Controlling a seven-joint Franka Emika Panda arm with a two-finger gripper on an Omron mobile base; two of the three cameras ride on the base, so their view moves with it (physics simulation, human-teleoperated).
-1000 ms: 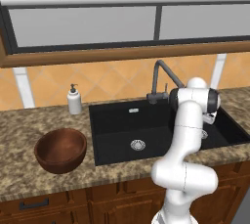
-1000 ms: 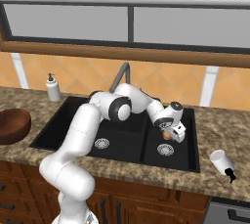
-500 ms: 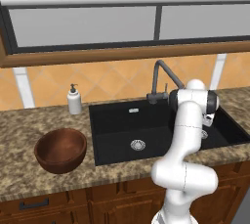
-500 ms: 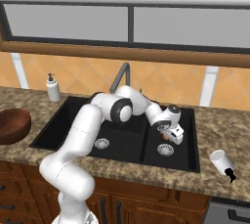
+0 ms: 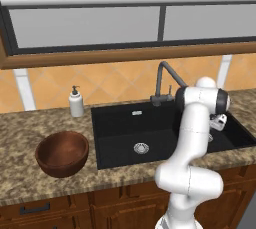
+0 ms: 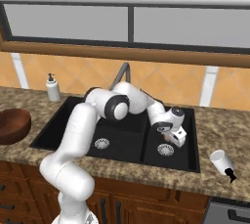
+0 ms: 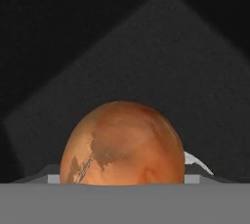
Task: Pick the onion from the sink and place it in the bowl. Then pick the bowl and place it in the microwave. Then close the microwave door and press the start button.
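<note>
The onion (image 7: 122,145), a tan-orange ball, sits tight against my hand in the hand view, over the black floor of the sink (image 7: 161,47). My gripper (image 6: 173,138) is low in the right basin of the sink (image 6: 122,140), shut on the onion (image 6: 168,138), of which just a brown sliver peeks out. From the left base view the gripper (image 5: 218,122) hangs behind my arm over the sink (image 5: 120,128). The dark wooden bowl (image 5: 62,153) stands empty on the counter left of the sink, also at the edge (image 6: 12,125). The microwave and its door are out of view.
A dark gooseneck tap (image 5: 162,80) rises behind the sink, close to my arm. A white soap bottle (image 5: 76,102) stands at the back left. A small white bottle (image 6: 222,162) lies on the counter right of the sink. Windows run above the tiled wall.
The fingers have closed in on the onion. The hand has barely moved in the right basin, and the bowl has stayed put.
</note>
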